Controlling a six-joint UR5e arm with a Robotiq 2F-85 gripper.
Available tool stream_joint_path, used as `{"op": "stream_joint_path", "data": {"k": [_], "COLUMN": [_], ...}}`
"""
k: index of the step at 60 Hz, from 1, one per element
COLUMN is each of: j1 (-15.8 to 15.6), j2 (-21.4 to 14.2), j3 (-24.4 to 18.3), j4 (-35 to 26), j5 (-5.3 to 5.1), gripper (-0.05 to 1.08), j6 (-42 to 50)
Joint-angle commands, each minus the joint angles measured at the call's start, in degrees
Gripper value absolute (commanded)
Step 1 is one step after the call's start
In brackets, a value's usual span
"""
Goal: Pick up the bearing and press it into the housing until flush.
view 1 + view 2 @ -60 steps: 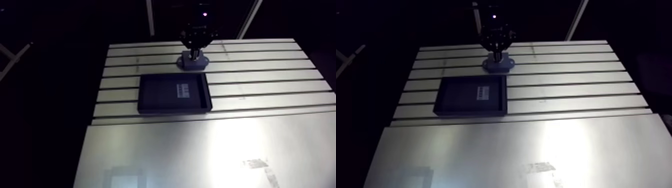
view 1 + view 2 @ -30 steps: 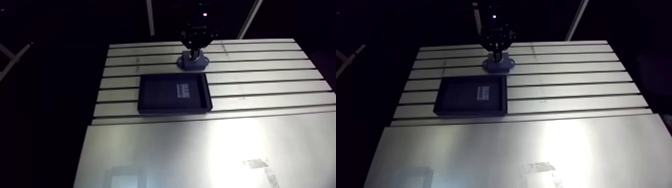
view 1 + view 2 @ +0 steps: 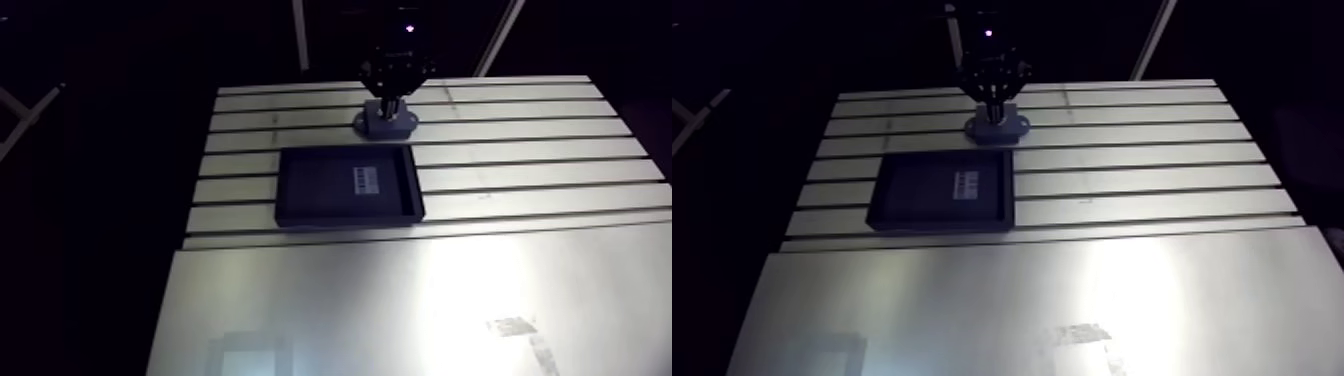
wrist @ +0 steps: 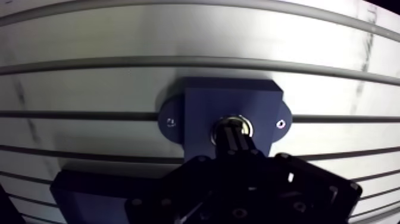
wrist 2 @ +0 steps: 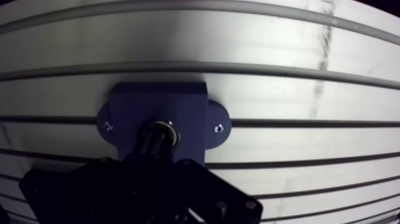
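Note:
The dark blue housing (image 4: 229, 98), a block with a screwed ear on each side, sits on the slotted table (image 4: 119, 77). The silver bearing (image 4: 246, 125) shows as a metal ring in the housing's bore. My gripper (image 4: 231, 133) stands straight over it, fingers shut together, with the tips down on the bearing's middle. I cannot tell how deep the bearing sits. In the arm view the gripper (image 3: 392, 100) hangs over the housing (image 3: 386, 123) near the table's far edge.
A shallow black tray (image 3: 300, 190) with a small white label lies just in front of the housing. A smooth metal sheet (image 3: 400, 300) covers the near half of the table. Slotted rails (image 3: 530, 150) run to the right of the housing.

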State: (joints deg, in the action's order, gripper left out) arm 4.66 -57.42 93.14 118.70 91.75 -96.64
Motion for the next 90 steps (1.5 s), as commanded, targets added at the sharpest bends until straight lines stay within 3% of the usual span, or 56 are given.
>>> {"op": "stream_joint_path", "data": {"k": [1,43,45,46,47,48,49,50,52,62,73,78,90], "j1": [0.0,-0.69,-0.7,-0.7,-0.7,-0.7,-0.7,-0.7,-0.63,-0.36,-0.43,-0.44,-0.1], "j2": [0.09,-3.91,-4.18,-4.52,-4.52,-4.87,-4.87,-5.3,-5.73,-8.93,-13.53,-16.29,-20.91], "j3": [-0.11,-2.73,-2.82,-3.06,-3.06,-3.39,-3.39,-3.66,-3.86,-5.67,-8.73,-9.09,-8.72], "j4": [-0.07,-7.02,-7.7,-8.63,-8.63,-9.89,-9.89,-11.35,-12.69,-16.86,-28.0,-32.42,-32.88], "j5": [-0.04,-0.04,-0.04,0.04,0.04,0.12,0.12,0.21,0.3,0.47,0.56,1.16,1.03], "gripper": [1.08,1.07,1.04,0.87,0.87,0.53,0.53,0.09,0.03,0.0,0.0,0.0,0.0], "j6": [0.0,0.0,0.0,0.0,0.0,0.0,0.0,0.0,0.0,-0.68,-0.7,-0.62,-0.61]}}
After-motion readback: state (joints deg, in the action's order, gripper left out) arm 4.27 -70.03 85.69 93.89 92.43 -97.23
